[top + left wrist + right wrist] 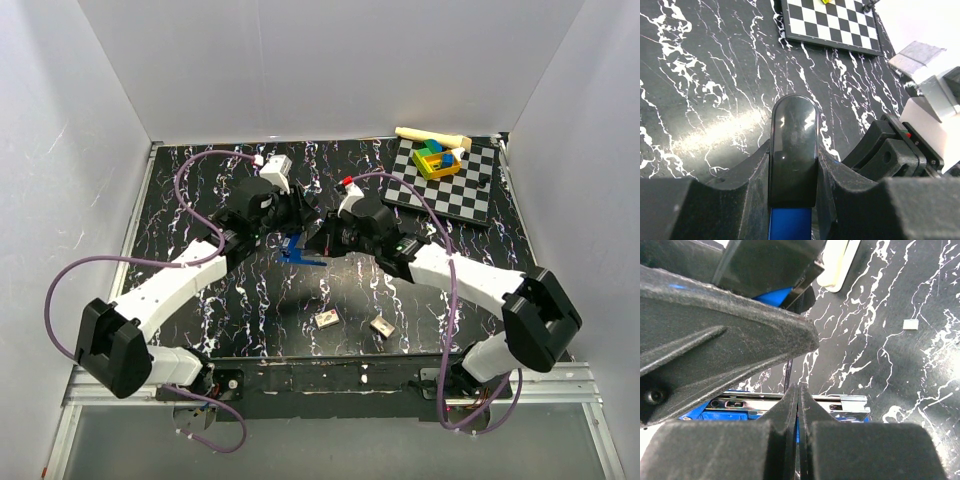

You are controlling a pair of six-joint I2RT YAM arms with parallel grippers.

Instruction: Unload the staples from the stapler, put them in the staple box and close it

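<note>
The blue stapler (298,250) is held open above the table between both arms. My left gripper (290,222) is shut on its glossy dark part (793,135), with the blue body showing below. In the right wrist view, the shiny metal staple channel (852,402) lies open on the blue base, and a separate beige object (840,265) shows behind it. My right gripper (797,390) is shut, with its tips just above the channel. A thin dark strand (789,372) runs down to the tips; I cannot tell whether it is pinched.
Two small flat pieces (327,319) (381,325) lie on the black marbled table near the front. A checkerboard (470,195) at the back right carries a colourful block toy (437,158) and a beige stick (430,135). A small white scrap (910,324) lies on the table.
</note>
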